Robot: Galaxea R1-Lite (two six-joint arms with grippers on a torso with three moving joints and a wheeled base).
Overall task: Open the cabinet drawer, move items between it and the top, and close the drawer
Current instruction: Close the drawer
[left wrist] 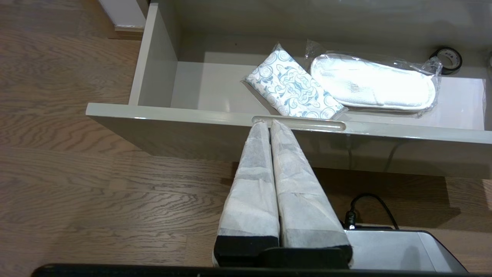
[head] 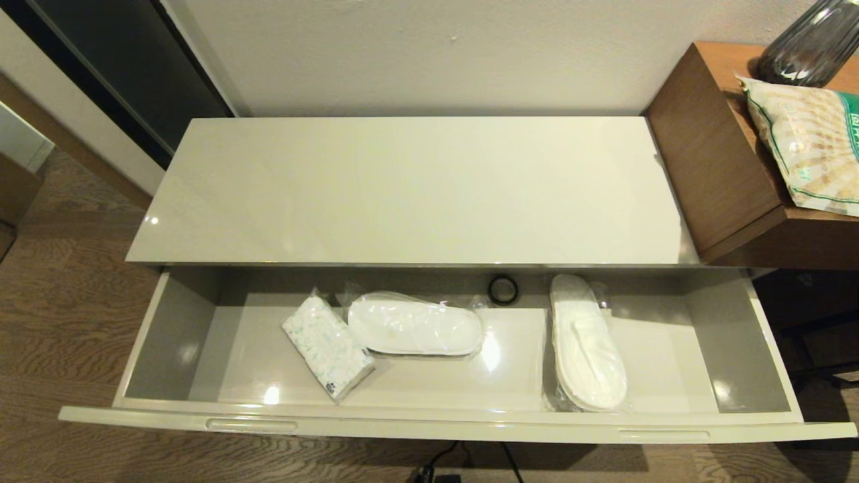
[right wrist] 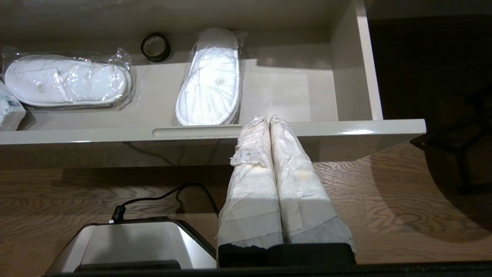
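The cabinet drawer point(head: 429, 419) stands pulled fully open below the bare cream top point(head: 409, 191). Inside lie two wrapped pairs of white slippers: one crosswise near the middle point(head: 415, 325), also in the left wrist view point(left wrist: 371, 85), and one lengthwise toward the right point(head: 586, 342), also in the right wrist view point(right wrist: 211, 79). My left gripper point(left wrist: 268, 122) is shut and empty, its tips at the left end of the left rim recess point(left wrist: 307, 125). My right gripper point(right wrist: 268, 118) is shut and empty, at the right end of the right recess point(right wrist: 192, 132). Neither arm shows in the head view.
A blue-patterned tissue pack point(head: 327, 347) lies left of the middle slippers. A small black ring point(head: 502, 290) sits at the drawer's back. A taller brown wooden table point(head: 731, 161) with a snack bag point(head: 809, 144) and dark vase point(head: 815, 43) stands right. My base and a cable point(left wrist: 369, 204) are on the floor.
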